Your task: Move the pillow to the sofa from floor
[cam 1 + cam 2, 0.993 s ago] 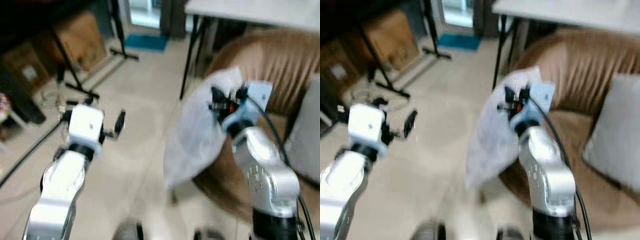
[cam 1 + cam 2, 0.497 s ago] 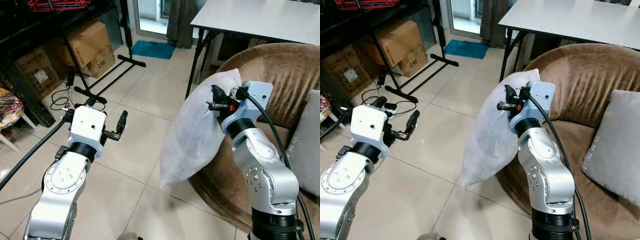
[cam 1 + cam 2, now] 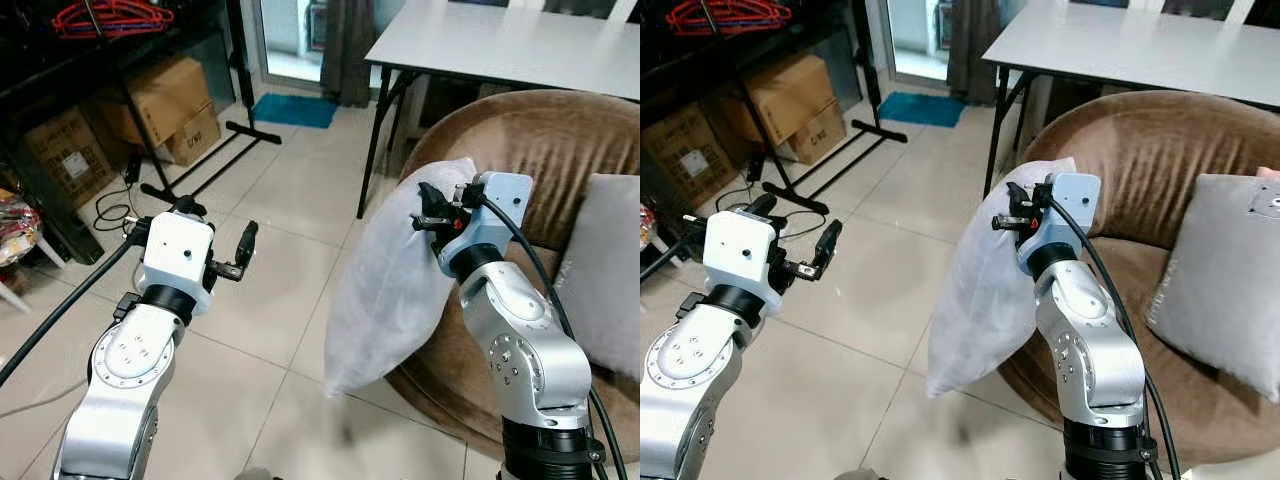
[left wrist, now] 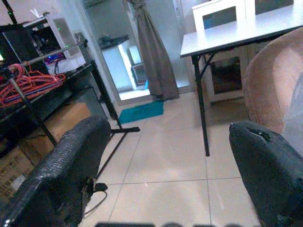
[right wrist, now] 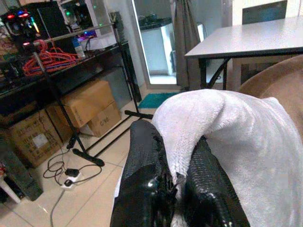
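Observation:
A white pillow (image 3: pixel 390 290) hangs off the floor beside the brown sofa (image 3: pixel 530 150), its lower corner near the tiles. My right gripper (image 3: pixel 428 210) is shut on the pillow's top edge; in the right wrist view the black fingers (image 5: pixel 147 189) pinch a fold of the white pillow (image 5: pixel 246 146). My left gripper (image 3: pixel 215 240) is held out over the tiled floor to the left, open with nothing between its fingers (image 4: pixel 71 161).
A grey cushion (image 3: pixel 1225 280) lies on the sofa seat. A white table (image 3: pixel 500 45) on black legs stands behind the sofa. Cardboard boxes (image 3: pixel 170 100), a black rack with red hangers (image 3: pixel 105 18) and floor cables (image 3: pixel 120 205) are at the left.
The view was blurred a second ago and is sharp now; it has shifted slightly. The pillow stays hanging from my right gripper by the sofa, and the left gripper has risen a little.

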You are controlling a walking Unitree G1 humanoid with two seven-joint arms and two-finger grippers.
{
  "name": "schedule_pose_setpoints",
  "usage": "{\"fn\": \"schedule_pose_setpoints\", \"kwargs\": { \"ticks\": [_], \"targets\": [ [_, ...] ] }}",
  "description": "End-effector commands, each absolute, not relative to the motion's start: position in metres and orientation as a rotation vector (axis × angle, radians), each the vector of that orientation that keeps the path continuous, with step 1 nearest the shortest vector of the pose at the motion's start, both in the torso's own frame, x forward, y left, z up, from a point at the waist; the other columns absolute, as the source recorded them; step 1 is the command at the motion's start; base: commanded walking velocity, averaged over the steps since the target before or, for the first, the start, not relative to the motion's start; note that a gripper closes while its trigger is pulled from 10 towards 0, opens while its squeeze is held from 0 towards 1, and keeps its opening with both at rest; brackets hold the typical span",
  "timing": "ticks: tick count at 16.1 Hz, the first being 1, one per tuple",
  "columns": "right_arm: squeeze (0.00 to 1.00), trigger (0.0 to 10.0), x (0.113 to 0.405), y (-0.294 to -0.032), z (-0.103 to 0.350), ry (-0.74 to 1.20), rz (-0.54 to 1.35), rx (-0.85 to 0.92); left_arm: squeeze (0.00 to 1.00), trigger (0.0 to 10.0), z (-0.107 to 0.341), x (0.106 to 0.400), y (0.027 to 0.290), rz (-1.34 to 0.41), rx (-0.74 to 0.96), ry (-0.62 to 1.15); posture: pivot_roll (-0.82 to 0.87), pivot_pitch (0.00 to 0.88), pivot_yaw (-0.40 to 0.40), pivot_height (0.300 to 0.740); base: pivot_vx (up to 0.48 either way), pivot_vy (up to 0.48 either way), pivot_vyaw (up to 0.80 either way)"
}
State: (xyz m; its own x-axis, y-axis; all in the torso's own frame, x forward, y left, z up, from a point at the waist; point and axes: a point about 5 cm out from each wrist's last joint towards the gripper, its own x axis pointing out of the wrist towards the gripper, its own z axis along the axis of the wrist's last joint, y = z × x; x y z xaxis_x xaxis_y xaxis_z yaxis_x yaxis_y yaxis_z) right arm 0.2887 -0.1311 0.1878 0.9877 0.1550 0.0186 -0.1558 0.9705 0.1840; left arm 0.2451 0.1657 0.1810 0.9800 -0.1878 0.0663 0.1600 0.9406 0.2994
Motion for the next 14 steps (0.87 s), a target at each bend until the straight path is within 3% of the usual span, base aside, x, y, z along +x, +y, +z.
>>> {"fn": "schedule_pose_setpoints", "kwargs": {
  "ticks": [1,13,14],
  "targets": [
    [0.0,10.0,0.2877,-0.1282,0.1989,-0.067,0.181,0.195,0.05,10.0,0.1824,0.2466,0.1679,-0.168,0.307,-0.102,-0.02,0.0,0.042,0.74,0.0,0.0,0.0],
    [0.0,10.0,0.2879,-0.1242,0.1979,-0.062,0.212,0.188,0.07,10.0,0.1825,0.2471,0.1658,-0.178,0.293,-0.104,-0.02,0.002,0.037,0.74,0.0,0.0,0.0],
    [0.0,10.0,0.2879,-0.1232,0.1975,-0.055,0.218,0.192,0.07,10.0,0.1834,0.2472,0.1662,-0.175,0.289,-0.107,-0.02,0.003,0.036,0.74,0.0,0.0,-0.8]
  ]
}}
